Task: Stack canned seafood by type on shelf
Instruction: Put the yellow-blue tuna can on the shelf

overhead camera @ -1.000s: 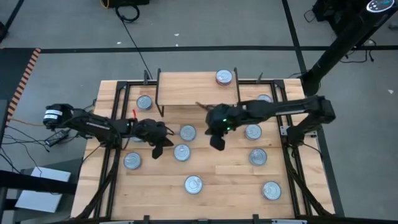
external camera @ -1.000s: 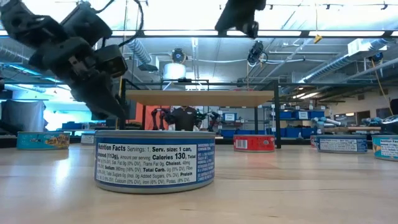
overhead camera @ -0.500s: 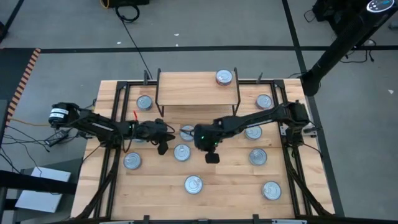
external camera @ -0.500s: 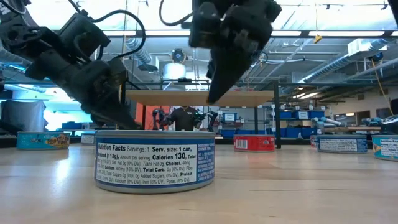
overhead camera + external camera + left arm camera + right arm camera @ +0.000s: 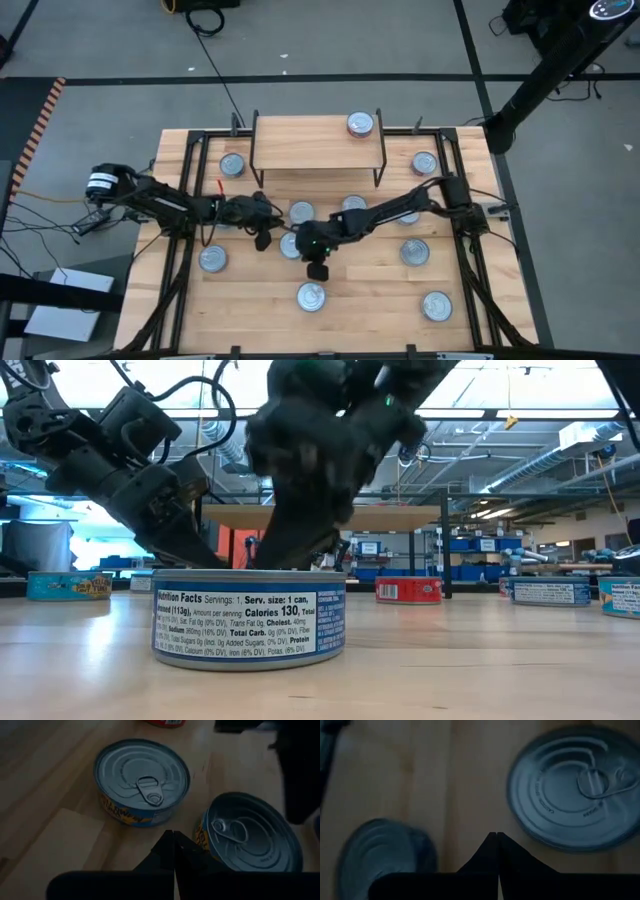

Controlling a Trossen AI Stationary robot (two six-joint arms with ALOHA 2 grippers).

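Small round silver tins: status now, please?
Left pincer shut, empty. Right pincer shut, empty, above table centre. One small round silver tin on light-wood shelf. Nothing blocking.

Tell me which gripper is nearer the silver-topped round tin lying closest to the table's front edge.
Right. The right gripper, shut, hangs just behind that silver-topped tin. The left gripper, also shut, sits farther back and off to the left.

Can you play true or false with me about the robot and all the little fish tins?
1. One tin sits on the shelf. True.
2. The right gripper is carrying a tin. False: its jaws are shut with nothing in them.
3. The left gripper has its jaws shut. True.
4. Tins on the table are piled in stacks. False: each lies on its own.
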